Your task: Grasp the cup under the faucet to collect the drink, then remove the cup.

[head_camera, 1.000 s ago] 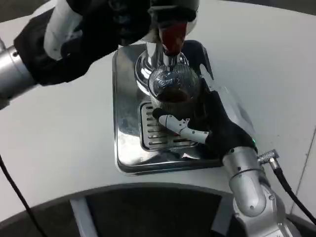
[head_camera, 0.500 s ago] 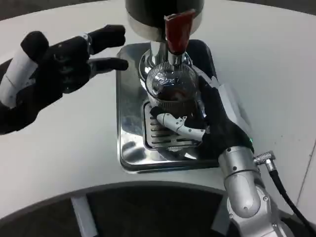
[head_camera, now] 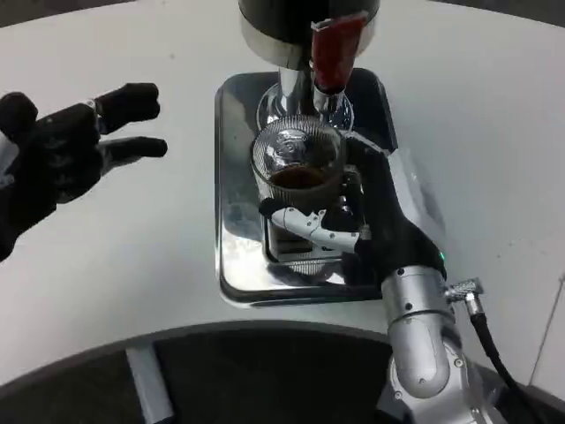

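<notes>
Fingers (head_camera: pixel 320 228) of right hand (head_camera: pixel 380 221) wrapped around cup (head_camera: pixel 296 168), dark drink inside. Left hand (head_camera: pixel 62 155) fingers spread, empty, well apart from cup.

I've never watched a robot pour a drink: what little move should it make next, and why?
Probably draw the cup toward itself, off the tray. The right hand grips it, dark drink is inside, and the left hand hangs open, off the red faucet lever.
</notes>
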Motion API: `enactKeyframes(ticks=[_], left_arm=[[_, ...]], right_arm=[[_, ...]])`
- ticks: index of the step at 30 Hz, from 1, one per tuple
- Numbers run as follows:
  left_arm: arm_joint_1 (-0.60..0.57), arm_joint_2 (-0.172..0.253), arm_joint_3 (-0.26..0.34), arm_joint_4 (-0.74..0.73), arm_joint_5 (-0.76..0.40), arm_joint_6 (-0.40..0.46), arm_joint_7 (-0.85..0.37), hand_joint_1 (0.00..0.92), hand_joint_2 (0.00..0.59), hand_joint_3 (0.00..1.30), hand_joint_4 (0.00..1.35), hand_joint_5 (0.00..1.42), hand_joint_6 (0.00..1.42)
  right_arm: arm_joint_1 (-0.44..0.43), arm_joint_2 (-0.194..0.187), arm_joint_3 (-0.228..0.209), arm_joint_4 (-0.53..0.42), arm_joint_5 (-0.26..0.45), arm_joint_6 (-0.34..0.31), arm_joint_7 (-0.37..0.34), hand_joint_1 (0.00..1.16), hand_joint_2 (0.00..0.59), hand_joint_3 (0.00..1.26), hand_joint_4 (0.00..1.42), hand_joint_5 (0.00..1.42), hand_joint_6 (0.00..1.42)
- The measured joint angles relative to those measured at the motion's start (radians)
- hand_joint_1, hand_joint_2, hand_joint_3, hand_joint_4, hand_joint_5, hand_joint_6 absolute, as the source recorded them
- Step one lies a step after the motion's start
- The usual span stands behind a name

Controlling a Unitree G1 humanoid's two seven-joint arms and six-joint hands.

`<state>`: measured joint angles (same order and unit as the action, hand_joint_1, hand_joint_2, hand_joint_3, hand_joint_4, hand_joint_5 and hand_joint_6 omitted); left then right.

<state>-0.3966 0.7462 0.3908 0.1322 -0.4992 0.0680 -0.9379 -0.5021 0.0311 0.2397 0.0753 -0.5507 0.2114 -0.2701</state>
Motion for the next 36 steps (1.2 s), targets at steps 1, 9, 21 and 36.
enactKeyframes(ticks=[1,9,21,36], left_arm=[[0.006,0.0,0.001,0.0,0.0,0.0,0.001,0.0,0.012,0.13,0.06,0.17,0.03],[0.055,0.0,0.022,-0.022,-0.001,0.0,0.019,0.0,0.012,0.13,0.06,0.18,0.03],[0.122,-0.002,0.022,-0.084,0.0,-0.002,0.034,0.0,0.016,0.14,0.07,0.18,0.03],[0.198,-0.053,-0.036,-0.164,0.125,-0.19,0.092,0.0,0.015,0.05,0.0,0.0,0.0]], right_arm=[[0.002,0.0,0.0,0.0,-0.007,0.001,-0.009,0.93,0.213,0.73,0.76,0.55,0.36],[0.032,0.007,0.003,-0.026,-0.058,0.016,-0.071,0.98,0.208,0.93,0.99,0.85,0.73],[0.108,-0.005,0.014,-0.113,-0.11,0.038,-0.074,1.01,0.217,0.98,1.16,1.1,1.11],[0.276,-0.044,0.058,-0.35,-0.148,0.039,0.023,1.01,0.202,0.97,1.18,1.14,1.2]])
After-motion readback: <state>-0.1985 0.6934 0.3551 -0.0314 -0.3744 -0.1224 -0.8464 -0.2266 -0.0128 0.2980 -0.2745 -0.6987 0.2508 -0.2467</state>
